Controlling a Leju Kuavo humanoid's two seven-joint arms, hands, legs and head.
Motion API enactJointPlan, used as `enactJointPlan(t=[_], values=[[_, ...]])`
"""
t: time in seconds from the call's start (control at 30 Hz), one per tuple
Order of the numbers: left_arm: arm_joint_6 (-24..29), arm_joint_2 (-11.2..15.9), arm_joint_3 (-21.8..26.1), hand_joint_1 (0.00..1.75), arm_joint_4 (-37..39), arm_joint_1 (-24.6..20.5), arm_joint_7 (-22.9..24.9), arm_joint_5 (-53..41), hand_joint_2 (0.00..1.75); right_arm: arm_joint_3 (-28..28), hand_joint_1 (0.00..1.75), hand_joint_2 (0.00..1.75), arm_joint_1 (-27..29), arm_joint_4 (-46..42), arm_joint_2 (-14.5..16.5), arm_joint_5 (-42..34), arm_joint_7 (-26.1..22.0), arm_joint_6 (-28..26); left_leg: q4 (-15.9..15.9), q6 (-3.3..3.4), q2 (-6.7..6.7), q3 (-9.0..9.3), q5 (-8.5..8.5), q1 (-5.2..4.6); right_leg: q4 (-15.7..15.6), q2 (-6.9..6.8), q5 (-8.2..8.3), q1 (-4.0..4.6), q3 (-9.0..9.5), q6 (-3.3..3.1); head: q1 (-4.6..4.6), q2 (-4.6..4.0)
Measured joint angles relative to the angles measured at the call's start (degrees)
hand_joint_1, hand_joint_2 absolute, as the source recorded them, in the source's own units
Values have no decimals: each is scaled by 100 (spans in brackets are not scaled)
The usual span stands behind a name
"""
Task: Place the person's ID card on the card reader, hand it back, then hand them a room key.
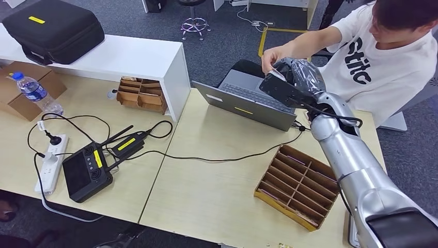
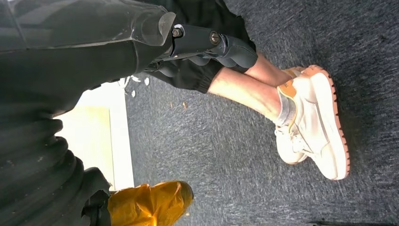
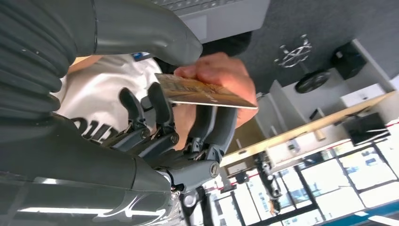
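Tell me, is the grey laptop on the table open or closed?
Open. The grey laptop has its lid raised, and its keyboard shows on the light wooden table.

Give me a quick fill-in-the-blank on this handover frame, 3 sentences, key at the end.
1. The card is pinched by the person's hand just above the right robot hand's ____.
2. The open laptop sits on the table beside the person in the ____ T-shirt.
3. The black case rests on the white ____.

Missing words: fingers; white; shelf
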Motion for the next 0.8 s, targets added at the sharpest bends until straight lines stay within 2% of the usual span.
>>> enactJointPlan(t=[0.2, 0.3, 0.4, 0.5, 0.6, 0.7, 0.8], values=[[15, 0, 0, 0, 0, 31, -19, 57, 175, 7, 0, 175, 154, -144, 1, -213, -164, 37, 0, 0, 0, -1, 0, -1, -1, 0, 0, -1, 0, 0, 1, 0], [62, 2, 2, 0, 0, 69, -66, 163, 175, -18, 0, 175, 393, -487, -66, -543, -322, 29, 1, 0, 0, 2, 0, 0, -4, -1, 1, -1, 2, 0, 0, 0], [160, 4, 26, 0, 0, 178, -193, 325, 175, -170, 0, 175, 1078, -1404, -293, -1143, -547, -31, 2, 3, -9, 2, -2, 0, -11, -10, -1, 0, 6, 2, -1, 0], [251, 7, 86, 0, 0, 311, -296, 453, 175, -477, 0, 175, 2063, -2585, -550, -1726, -846, -134, 1, 9, -20, -3, -10, 0, -17, -22, -10, 0, 10, 4, 0, 0], [301, 17, 138, 0, 0, 409, -335, 515, 175, -778, 0, 175, 2900, -3520, -746, -1931, -1003, -226, 1, 12, -11, -7, -23, -3, -17, -15, -16, -2, 7, 4, 1, 0], [313, 26, 176, 0, 0, 433, -354, 529, 175, -926, 0, 175, 3359, -4098, -861, -1953, -1020, -238, 1, 13, 1, -5, -26, -3, -17, -5, -16, -2, 3, 3, 1, 0], [314, 30, 195, 0, 0, 436, -361, 533, 175, -1015, 0, 175, 3562, -4429, -921, -1954, -1020, -238, 1, 12, 0, -3, -24, -2, -16, -6, -15, -1, 3, 3, 0, 0]])
